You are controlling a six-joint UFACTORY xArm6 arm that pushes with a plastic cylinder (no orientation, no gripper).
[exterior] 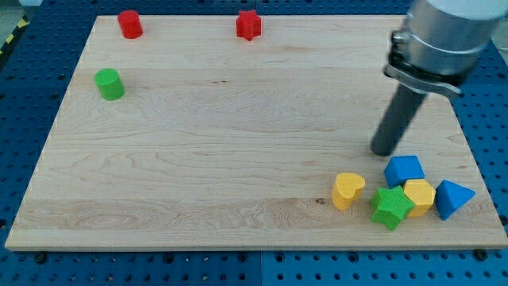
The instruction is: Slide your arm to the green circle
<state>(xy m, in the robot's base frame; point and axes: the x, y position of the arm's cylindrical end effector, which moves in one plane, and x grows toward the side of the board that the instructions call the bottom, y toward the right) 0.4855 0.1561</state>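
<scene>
Target green circle (109, 83) stands upright, axis vertical, at the worktop's (214, 159) left edge near the view's top. Your tip (384, 151) is well apart from it at the right, just behind the blue block (404, 169). No claw fitted; no readable writing. Two red blocks up top.

green circle (109, 83) (red ones nearby)

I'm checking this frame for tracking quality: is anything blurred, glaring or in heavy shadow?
Camera view: even, soft lighting, no glare on the wooden board; blocks such as the green circle look sharp with faint shadows; my tip is motion-blurred, and the grey arm housing above is blurred too and is cropped.
</scene>
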